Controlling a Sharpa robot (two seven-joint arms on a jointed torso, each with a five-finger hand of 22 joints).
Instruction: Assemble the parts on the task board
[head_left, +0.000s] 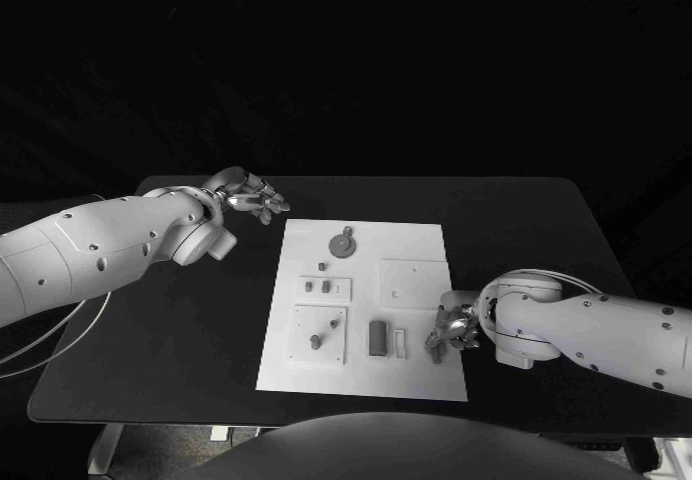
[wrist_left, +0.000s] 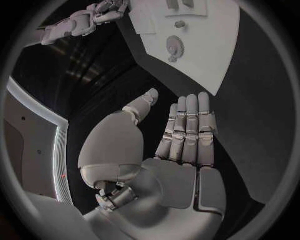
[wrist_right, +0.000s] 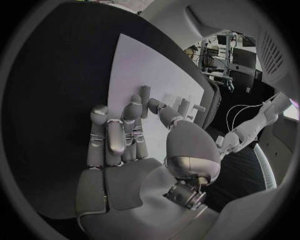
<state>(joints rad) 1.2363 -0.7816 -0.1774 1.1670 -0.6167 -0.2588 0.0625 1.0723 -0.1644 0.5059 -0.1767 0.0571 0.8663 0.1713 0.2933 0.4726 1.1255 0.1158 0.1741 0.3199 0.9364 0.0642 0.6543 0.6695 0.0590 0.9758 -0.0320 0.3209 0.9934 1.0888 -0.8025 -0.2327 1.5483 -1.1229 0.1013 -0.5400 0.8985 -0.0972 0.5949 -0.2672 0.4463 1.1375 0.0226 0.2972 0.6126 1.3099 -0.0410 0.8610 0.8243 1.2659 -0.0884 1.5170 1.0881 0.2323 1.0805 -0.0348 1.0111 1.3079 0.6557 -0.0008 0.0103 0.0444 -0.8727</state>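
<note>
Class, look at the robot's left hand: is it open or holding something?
Open. The left hand hangs over the bare black table with its fingers partly curled and nothing in them, away from the white board.

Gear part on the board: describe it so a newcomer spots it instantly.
Find the white task board mid-table. At its far end, nearest the left robot hand, lies the gear part. It is the only round, toothed disc; the other parts are small blocks and pegs.
</note>
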